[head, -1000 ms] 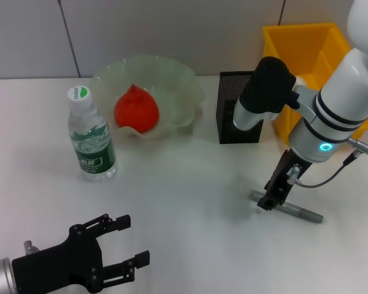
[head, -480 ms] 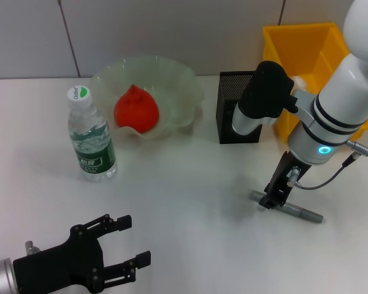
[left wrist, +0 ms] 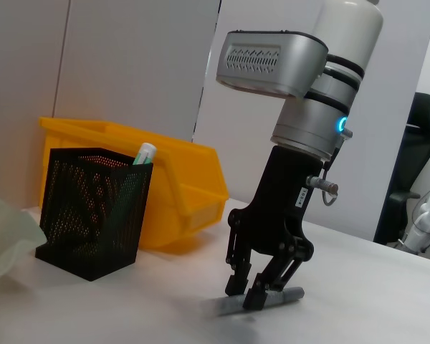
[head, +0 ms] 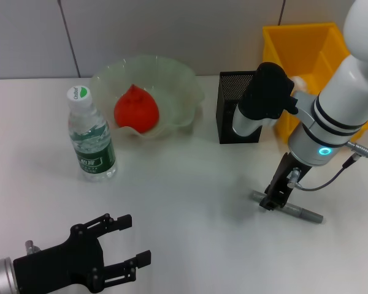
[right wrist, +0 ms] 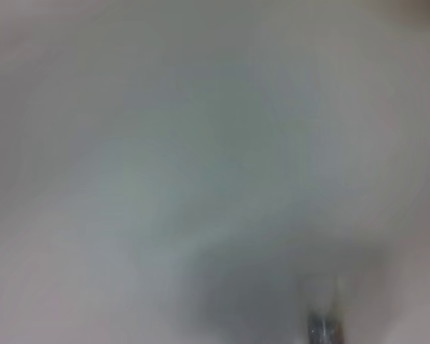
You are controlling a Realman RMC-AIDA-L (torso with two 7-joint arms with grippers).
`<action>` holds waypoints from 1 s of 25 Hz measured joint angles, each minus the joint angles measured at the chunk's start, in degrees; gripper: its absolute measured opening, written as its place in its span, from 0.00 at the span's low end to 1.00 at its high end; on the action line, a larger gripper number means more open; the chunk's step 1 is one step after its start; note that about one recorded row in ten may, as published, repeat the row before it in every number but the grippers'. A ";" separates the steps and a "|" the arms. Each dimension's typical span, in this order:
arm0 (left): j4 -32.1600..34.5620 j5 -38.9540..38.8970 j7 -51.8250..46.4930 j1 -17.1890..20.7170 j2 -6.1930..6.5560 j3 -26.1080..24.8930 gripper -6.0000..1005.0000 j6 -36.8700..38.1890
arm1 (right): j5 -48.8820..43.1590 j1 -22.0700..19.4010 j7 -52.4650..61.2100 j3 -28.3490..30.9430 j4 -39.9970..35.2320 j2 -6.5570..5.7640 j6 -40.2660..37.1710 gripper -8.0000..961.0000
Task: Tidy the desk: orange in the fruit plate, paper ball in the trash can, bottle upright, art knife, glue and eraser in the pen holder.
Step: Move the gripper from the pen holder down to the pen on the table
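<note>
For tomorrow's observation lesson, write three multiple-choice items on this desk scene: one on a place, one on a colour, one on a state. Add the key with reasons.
1. Where is the orange?
A. In the fruit plate
B. On the desk beside the bottle
C. In the trash can

2. What colour is the trash can?
A. Black
B. Yellow
C. Green

3. How does the bottle stand?
A. Lying on its side
B. Upside down
C. Upright, cap on top

Key:
1 A: the orange lies inside the pale-green fruit plate.
2 B: the trash can behind the black pen holder is bright yellow.
3 C: the bottle stands upright on the desk, its white cap uppermost.

Meanwhile the right tool is down at the grey art knife lying on the desk, and the left tool waits open near the front edge.
</note>
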 joint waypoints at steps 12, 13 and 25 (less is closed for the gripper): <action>0.04 0.00 0.00 -0.11 0.00 -0.17 0.81 0.02 | 0.00 0.00 0.00 -1.28 0.00 0.00 0.27 0.24; 0.05 0.00 0.00 -0.14 0.00 -0.18 0.81 0.02 | 0.00 0.00 0.00 -1.30 0.01 0.00 0.40 0.24; 0.08 0.00 0.00 -0.30 0.00 -0.19 0.81 0.00 | -0.03 0.52 0.49 -3.32 0.91 0.01 0.85 0.21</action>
